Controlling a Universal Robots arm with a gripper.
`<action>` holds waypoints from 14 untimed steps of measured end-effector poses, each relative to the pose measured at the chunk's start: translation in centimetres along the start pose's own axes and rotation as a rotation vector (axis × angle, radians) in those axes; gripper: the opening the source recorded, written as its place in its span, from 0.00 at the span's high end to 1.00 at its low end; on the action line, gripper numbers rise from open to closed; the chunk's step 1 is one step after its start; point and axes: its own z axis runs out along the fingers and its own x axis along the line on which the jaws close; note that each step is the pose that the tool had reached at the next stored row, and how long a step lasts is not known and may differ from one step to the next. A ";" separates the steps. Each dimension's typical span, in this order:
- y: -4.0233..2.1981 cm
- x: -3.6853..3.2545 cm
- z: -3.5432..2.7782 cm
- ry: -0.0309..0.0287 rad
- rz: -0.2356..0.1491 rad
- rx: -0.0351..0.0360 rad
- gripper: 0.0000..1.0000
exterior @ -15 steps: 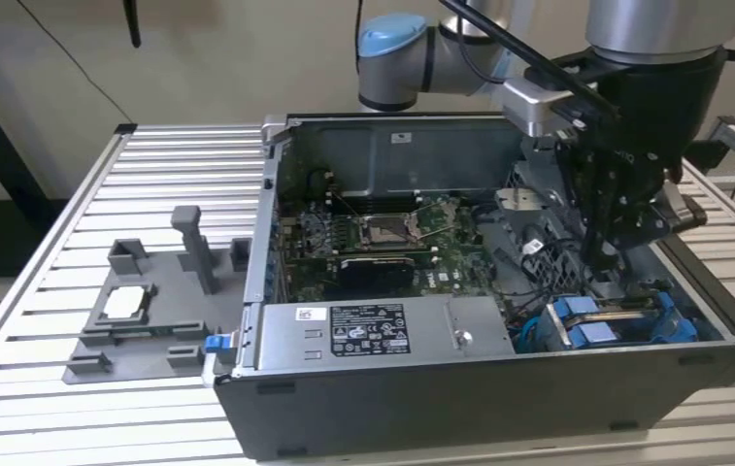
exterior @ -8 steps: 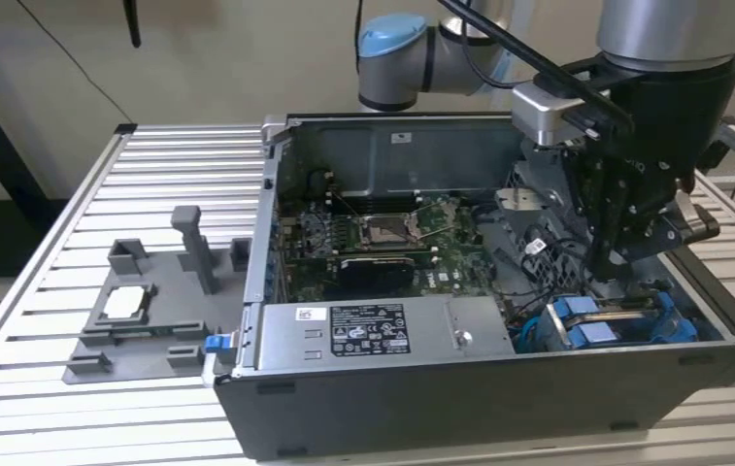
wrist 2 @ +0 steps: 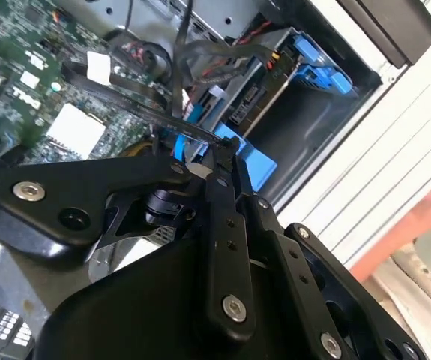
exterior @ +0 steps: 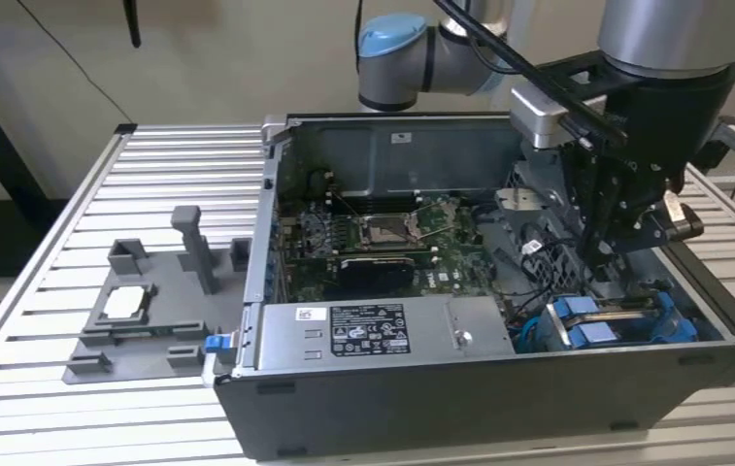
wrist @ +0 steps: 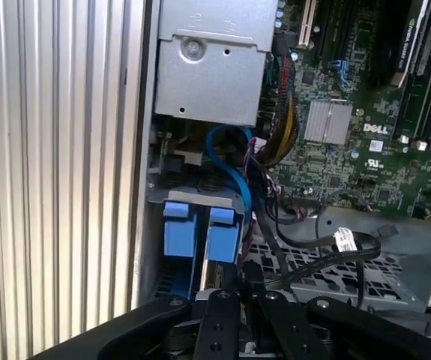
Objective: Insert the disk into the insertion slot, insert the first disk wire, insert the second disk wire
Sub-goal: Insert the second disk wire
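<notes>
I have the gripper [exterior: 596,260] lowered into the open computer case [exterior: 381,413] at the exterior view's right, just above the disk [exterior: 607,325]. The disk, in its blue frame, is already seated in the insertion slot [exterior: 717,335] at the near right corner of the case; in the first wrist view its two blue end tabs [wrist: 200,229] stand side by side in the bay. I judge the first step complete. In the second wrist view the fingers [wrist 2: 230,161] are drawn close together on a thin dark wire [wrist 2: 144,112] with a blue cable just beneath the tips; I judge this a wire held for insertion, but I cannot confirm which of the two wires it is, nor whether either is plugged in. Obstructions: loose black cables [wrist: 305,244] cross the space beside the bay, and a blue cable [wrist: 234,169] loops over it. The grey power-supply box [exterior: 374,335] sits immediately to the left of the bay. Outside the case, on the slatted table [exterior: 147,155], a grey fixture tray [exterior: 147,320] stands right beside it.
</notes>
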 end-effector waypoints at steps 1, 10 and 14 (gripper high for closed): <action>-0.17 0.05 0.04 -0.0015 0.000 -0.0029 0.84; -2.63 0.53 0.49 -0.0108 0.000 -0.0820 0.84; -3.45 0.88 0.65 -0.0135 0.000 -0.1036 0.84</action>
